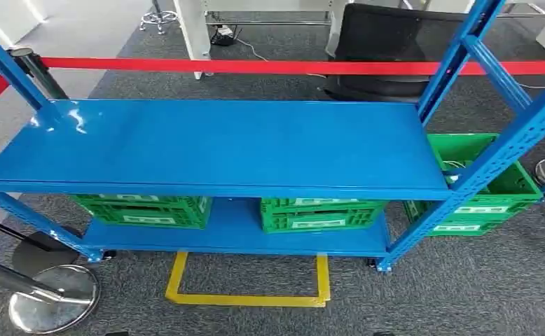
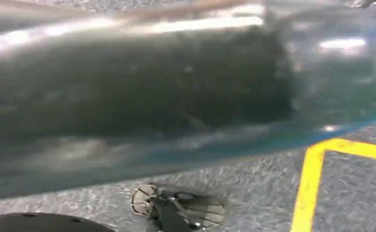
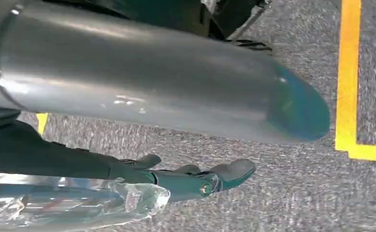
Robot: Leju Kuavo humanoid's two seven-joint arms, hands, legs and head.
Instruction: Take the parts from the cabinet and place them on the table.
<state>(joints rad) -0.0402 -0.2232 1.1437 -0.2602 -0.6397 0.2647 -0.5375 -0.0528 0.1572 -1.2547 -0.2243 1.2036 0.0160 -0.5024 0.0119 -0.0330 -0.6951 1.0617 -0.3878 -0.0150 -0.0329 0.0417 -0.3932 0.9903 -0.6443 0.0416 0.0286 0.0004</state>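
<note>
- The right hand hangs low over grey carpet. Its dark fingers are stretched out rather than curled.
- A crumpled clear plastic bag lies right against the underside of that hand. I cannot tell whether the fingers pinch it or what is inside it.
- I cannot tell the state of the left hand's fingers, because the left wrist view is a blurred grey close-up.
- Yellow floor tape runs along the carpet near the right hand.
- In the head view the blue cabinet, an open steel rack, spans the centre. Its upper shelf is bare blue metal.
- On the lower shelf sit two stacks of two green crates, one at 7 o'clock and one at 6 o'clock. The upper shelf hides their contents, so I cannot tell where the parts lie.
- More green crates stand stacked on the carpet at 3 o'clock, just outside the rack's post.
- A red barrier belt stretches across at 12 o'clock, behind the rack.
- A chrome stanchion base rests at 8 o'clock.
- A black chair stands at 1 o'clock, beyond the belt.
</note>
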